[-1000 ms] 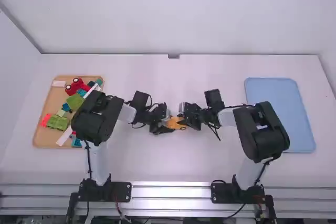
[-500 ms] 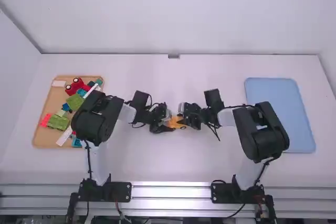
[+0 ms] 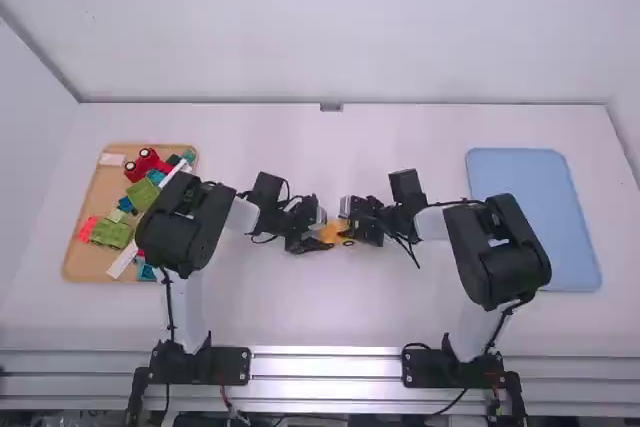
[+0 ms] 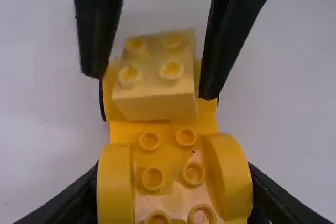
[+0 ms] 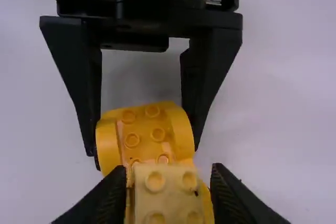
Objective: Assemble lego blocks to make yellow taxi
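Note:
Mid-table in the high view, my left gripper point(image 3: 314, 238) and my right gripper point(image 3: 352, 225) meet at the yellow car base point(image 3: 331, 232). From the left wrist, my left gripper point(image 4: 173, 192) is shut on the sides of the studded base point(image 4: 163, 129), at its rounded fenders. A pale yellow brick point(image 4: 155, 77) lies over the base beyond the fenders, slightly askew; whether it is fully seated I cannot tell. In the right wrist view my right gripper point(image 5: 168, 190) stands open around the pale brick point(image 5: 167, 195), with narrow gaps at both sides.
At the left, a wooden tray point(image 3: 90, 265) holds a red wheeled piece point(image 3: 147, 164), green blocks point(image 3: 110, 233) and several other pieces, partly under the left arm. A blue tray point(image 3: 530, 217) lies at the right, beside the right arm.
The yellow base between the grippers has shifted or turned slightly in the high view. Both arms stand almost where they were.

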Robot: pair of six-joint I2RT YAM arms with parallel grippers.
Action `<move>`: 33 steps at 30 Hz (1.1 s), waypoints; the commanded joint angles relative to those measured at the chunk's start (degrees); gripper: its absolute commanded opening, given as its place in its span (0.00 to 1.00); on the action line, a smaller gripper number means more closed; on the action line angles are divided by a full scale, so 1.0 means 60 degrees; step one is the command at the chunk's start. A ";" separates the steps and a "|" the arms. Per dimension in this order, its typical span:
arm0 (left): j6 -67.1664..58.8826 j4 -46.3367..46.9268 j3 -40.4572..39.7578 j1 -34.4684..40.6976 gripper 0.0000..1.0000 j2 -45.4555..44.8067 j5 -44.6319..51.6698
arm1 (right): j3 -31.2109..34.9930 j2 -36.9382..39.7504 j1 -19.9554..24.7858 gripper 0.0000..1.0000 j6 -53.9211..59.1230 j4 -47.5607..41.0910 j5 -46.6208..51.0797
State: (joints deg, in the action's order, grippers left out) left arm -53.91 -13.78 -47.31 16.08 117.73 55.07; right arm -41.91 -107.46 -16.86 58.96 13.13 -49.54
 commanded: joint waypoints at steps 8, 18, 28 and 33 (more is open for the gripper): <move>0.0255 0.0619 0.0324 0.0018 0.53 0.0361 -0.1534 | -0.0040 0.0197 0.0317 0.66 -0.0361 -0.0062 -0.0040; -0.0849 0.1319 0.0324 0.0018 0.53 0.0361 -0.1443 | -0.0036 0.0168 0.0747 0.72 -0.0324 -0.0612 -0.1049; -0.0849 0.1315 0.0324 0.0015 0.52 0.0361 -0.1585 | -0.0018 0.0157 0.0364 0.63 -0.0306 -0.1013 -0.0973; -0.0849 0.1330 0.0321 0.0018 0.52 0.0361 -0.1585 | -0.0018 0.0157 0.0484 0.59 -0.0364 -0.1096 -0.1031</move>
State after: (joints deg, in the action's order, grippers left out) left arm -60.07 -8.19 -48.10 16.08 117.08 54.59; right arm -41.93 -107.44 -14.48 57.01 6.79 -54.94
